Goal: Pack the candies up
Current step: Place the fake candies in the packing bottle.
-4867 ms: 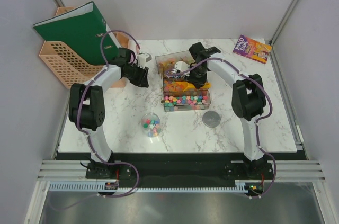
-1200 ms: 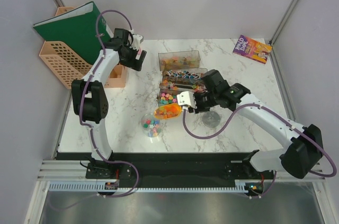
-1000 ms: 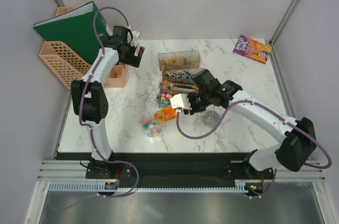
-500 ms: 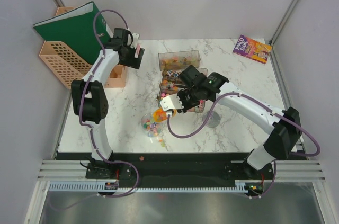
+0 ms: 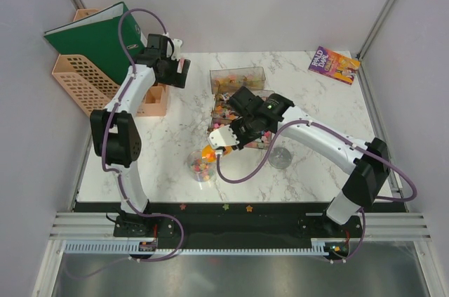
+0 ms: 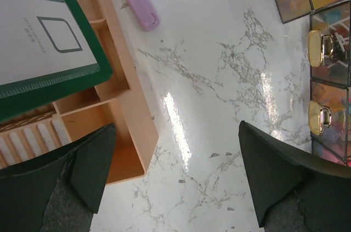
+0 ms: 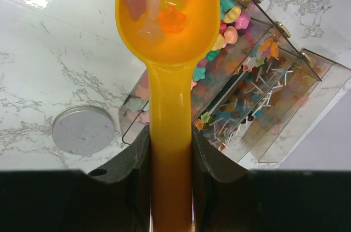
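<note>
My right claw (image 7: 171,155) is clamped narrow on the handle of the orange scoop (image 7: 167,40), whose bowl carries a small load of candies (image 7: 164,1) and sits tipped just above the clear cup (image 5: 200,168) near the left-centre of the worktop (image 6: 219,51). The cup already holds a layer of sweets. I'd judge it only partly filled, with plenty left in the clear box (image 7: 258,84) just beyond. Its lid (image 7: 83,129) lies apart to the right, not yet fitted. A few strays (image 5: 226,206) lie on the dark strip at the near edge. My left claw (image 6: 175,171) hangs wide and empty at the far left.
</note>
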Controlling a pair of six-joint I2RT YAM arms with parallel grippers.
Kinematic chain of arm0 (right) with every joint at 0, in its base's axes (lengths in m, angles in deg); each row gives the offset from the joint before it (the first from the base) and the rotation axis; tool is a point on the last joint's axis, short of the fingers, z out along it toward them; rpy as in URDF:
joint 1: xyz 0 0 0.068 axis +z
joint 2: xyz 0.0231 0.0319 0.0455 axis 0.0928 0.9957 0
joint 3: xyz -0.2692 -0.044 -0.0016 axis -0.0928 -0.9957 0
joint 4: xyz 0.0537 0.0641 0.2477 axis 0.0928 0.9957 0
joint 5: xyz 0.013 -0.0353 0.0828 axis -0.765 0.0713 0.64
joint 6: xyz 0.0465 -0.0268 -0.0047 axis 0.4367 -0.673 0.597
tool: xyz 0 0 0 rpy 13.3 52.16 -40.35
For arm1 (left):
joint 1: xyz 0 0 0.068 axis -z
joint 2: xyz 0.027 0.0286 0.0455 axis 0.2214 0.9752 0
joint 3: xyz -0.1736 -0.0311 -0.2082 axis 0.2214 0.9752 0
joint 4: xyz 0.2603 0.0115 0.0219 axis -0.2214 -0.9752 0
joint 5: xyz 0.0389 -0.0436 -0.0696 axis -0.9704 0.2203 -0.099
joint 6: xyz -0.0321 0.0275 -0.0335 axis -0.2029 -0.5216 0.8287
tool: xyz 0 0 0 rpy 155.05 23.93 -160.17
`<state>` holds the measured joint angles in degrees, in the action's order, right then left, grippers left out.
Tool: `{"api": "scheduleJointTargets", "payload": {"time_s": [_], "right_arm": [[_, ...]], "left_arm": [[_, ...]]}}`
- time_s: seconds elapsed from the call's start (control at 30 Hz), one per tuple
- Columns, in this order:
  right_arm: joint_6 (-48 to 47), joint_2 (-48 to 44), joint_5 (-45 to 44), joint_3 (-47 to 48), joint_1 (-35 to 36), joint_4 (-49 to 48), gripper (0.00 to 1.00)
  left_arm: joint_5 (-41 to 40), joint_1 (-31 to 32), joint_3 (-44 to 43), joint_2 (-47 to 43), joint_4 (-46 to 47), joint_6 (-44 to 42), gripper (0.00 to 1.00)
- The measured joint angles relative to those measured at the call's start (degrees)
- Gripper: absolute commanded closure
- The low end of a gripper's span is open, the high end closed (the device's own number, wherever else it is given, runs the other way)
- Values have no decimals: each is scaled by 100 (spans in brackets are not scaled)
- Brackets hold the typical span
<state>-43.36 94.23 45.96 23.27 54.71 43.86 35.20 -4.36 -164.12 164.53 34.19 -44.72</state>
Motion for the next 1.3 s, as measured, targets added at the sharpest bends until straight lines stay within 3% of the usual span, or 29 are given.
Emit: {"api": "scheduleJointTargets", "payload": {"time_s": [1.07,1.2,1.3], "right_arm": [[-258,348,-1471,944,448,769,100],[-81,358,-1427,944,269,691,100],[466,358,-1147,920,-216,361,100]], "left_arm": [[592,0,210,-470,46,9,0],[876,0,404,-564,79,28,1],[1519,-33,579,-645,70,103,3]]}}
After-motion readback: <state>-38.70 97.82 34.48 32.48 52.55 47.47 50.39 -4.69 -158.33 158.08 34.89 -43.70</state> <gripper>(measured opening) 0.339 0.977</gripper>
